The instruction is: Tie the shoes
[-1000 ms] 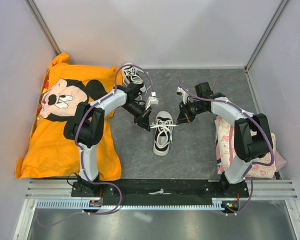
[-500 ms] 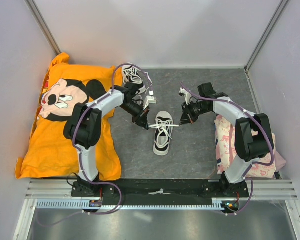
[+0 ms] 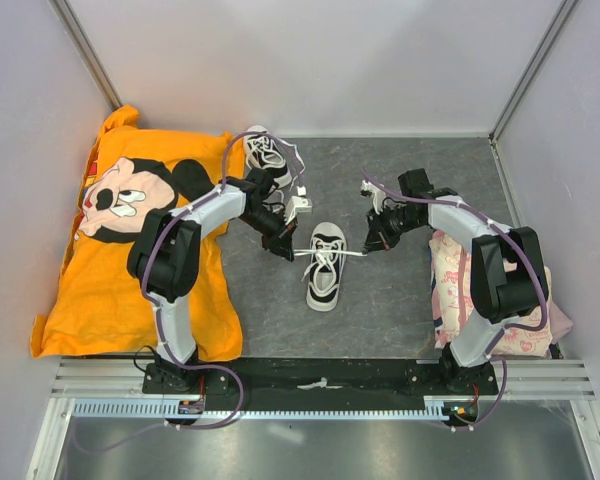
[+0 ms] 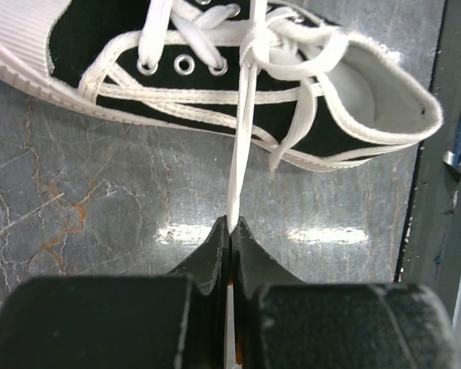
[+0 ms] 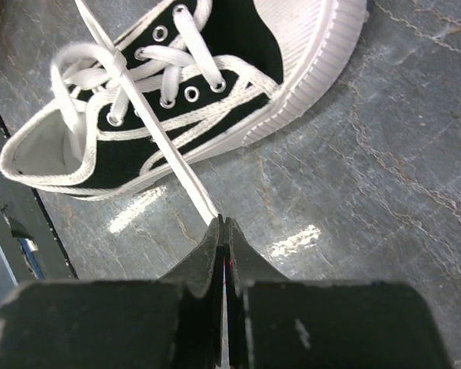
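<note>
One of the shoes (image 3: 324,268), black with a white toe cap, lies on the grey mat between the arms. Its white laces (image 3: 332,254) run taut out to both sides from a knot over the tongue. My left gripper (image 3: 283,250) is shut on the left lace end (image 4: 242,146), a short way from the shoe's side (image 4: 92,38). My right gripper (image 3: 371,245) is shut on the right lace end (image 5: 165,142), beside the same shoe (image 5: 238,38). The other shoe (image 3: 263,152) lies at the back, partly hidden behind the left arm.
An orange cartoon-mouse shirt (image 3: 105,270) covers the left side of the table. A pink patterned cloth (image 3: 448,285) lies under the right arm. Walls close in on three sides, and a black rail (image 3: 320,375) runs along the near edge.
Both grippers have drawn apart, the left one leftward and the right one rightward. The laces between them have pulled straighter and tighter across the shoe.
</note>
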Available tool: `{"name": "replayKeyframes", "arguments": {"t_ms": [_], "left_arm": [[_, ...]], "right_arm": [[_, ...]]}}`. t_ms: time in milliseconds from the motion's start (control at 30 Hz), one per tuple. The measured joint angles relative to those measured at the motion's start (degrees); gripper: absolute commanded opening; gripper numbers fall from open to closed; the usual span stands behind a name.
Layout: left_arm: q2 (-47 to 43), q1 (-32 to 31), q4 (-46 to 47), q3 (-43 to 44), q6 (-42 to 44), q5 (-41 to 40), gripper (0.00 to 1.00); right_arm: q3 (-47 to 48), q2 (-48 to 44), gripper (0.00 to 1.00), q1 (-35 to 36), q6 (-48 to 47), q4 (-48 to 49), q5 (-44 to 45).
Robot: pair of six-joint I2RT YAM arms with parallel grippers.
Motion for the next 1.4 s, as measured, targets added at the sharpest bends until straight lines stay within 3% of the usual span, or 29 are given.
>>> {"name": "replayKeyframes", "arguments": {"t_ms": [767, 800, 833, 900, 1033, 1133, 1233, 1400], "left_arm": [[0.0, 1.51, 6.62, -4.5, -0.28, -5.38, 0.02], [0.0, 1.4, 6.75, -4.44, -0.37, -5.25, 0.01], [0.0, 1.31, 6.82, -4.35, -0.44, -5.05, 0.02], [0.0, 0.98, 6.82, -3.93, -0.5, -4.37, 0.02], [0.0, -0.02, 6.93, -2.08, -0.87, -3.17, 0.23], [0.0, -0.57, 7.13, -1.25, -1.86, -1.75, 0.34], [0.0, 0.31, 7.65, -1.27, -3.85, -0.55, 0.44], [-2.45, 5.9, 12.07, -6.16, -5.05, 2.21, 0.49]], "right_arm": [[-2.89, 0.0, 0.0, -3.82, -3.34, -1.18, 6.19], [-2.89, 0.0, 0.07, -3.82, -3.34, -1.33, 5.75], [-2.86, 0.02, 0.27, -3.82, -3.34, -1.51, 5.16], [-2.62, 0.02, 0.46, -3.82, -3.39, -2.27, 3.76], [-1.57, 0.02, 0.76, -3.8, -4.07, -2.51, 0.44], [-0.72, 0.02, 0.78, -3.54, -4.46, -2.4, -1.38], [0.17, 0.28, 0.72, -3.37, -4.44, -2.4, -2.99], [0.76, 1.55, 0.64, -2.6, -0.61, -0.98, -4.9]]}}
